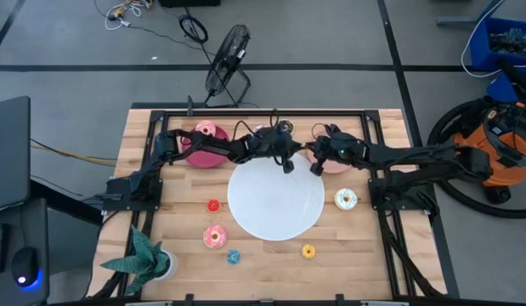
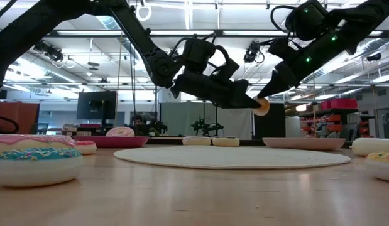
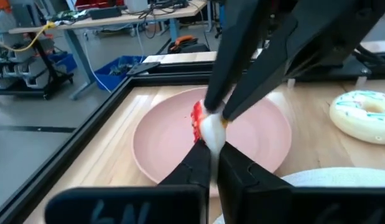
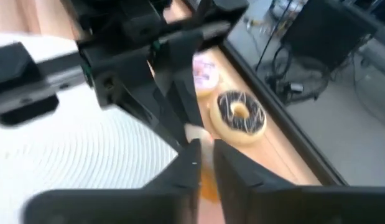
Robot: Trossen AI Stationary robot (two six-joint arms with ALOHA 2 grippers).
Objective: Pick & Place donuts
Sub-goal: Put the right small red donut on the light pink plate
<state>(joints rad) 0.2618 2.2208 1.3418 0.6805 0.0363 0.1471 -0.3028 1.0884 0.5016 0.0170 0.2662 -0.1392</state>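
My two grippers meet in the air over the far edge of the big white disc [image 1: 275, 200], next to the salmon-pink plate [image 3: 161, 146]. Between them is a tiny red donut [image 3: 203, 124], which the low view also shows [image 2: 261, 107]. My left gripper [image 2: 249, 102] comes from the table's left and my right gripper [image 2: 269, 88] from the upper right. Both are shut on it. The white frosted donut [image 1: 346, 199], a pink donut [image 1: 215, 236], and the tiny red [image 1: 213, 205], blue [image 1: 234, 256] and yellow [image 1: 308, 251] ones lie on the table. Another pink donut [image 1: 205, 129] sits on the crimson plate [image 1: 195, 153]. My left gripper pinches the tiny donut's near edge [image 3: 208, 138] between its two fingertips [image 3: 195, 163], coming nearly level from the table's left. The donut is lifted clear, high above the table. My right gripper pinches the donut's opposite edge [image 3: 211, 115] between its fingertips [image 3: 239, 102], slanting down from the table's right. In its own wrist view the donut [image 4: 195, 134] sits between its fingers.
A chocolate donut [image 4: 239, 118] and a pink-frosted one [image 4: 204, 70] lie on the wood by the table's far edge, under the arms. A green plant figure [image 1: 144, 259] stands at the near left corner. A black frame [image 1: 263, 110] borders the table.
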